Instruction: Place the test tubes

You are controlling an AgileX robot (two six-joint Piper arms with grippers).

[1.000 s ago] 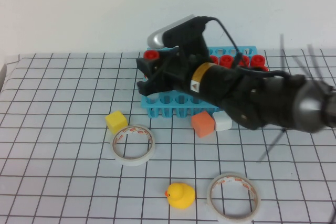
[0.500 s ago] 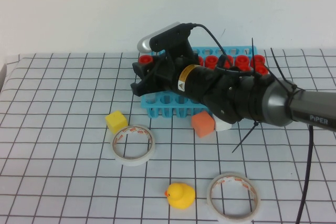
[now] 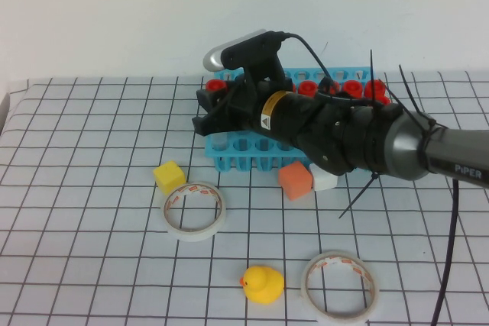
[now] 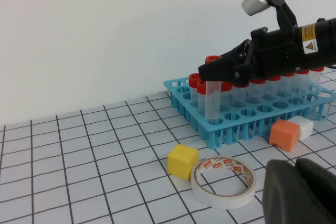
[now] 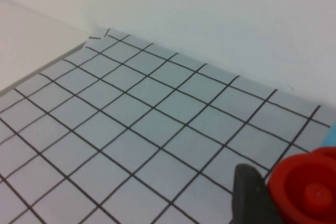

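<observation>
The blue rack (image 3: pixel 252 159) stands at the back of the checked mat, with a row of red-capped test tubes (image 3: pixel 351 88) along its far side. My right gripper (image 3: pixel 217 112) hovers over the rack's left end, shut on a clear test tube (image 4: pixel 212 103) just under its red cap (image 5: pixel 307 188). The tube stands upright, with its lower end at the rack's near-left corner holes. One dark finger (image 5: pixel 251 192) shows beside the cap. My left gripper (image 4: pixel 295 167) is shut with nothing in it, low over the mat in front of the rack; it is out of the high view.
An orange cube (image 3: pixel 296 180) and a white cube (image 3: pixel 324 179) lie against the rack's front. A yellow cube (image 3: pixel 170 177) and a tape roll (image 3: pixel 195 210) sit left of them. A yellow duck (image 3: pixel 263 285) and a second tape roll (image 3: pixel 340 285) lie near the front edge.
My right arm has swung a little and settled over the rack's left end, still holding the tube. The left gripper has not visibly moved.
</observation>
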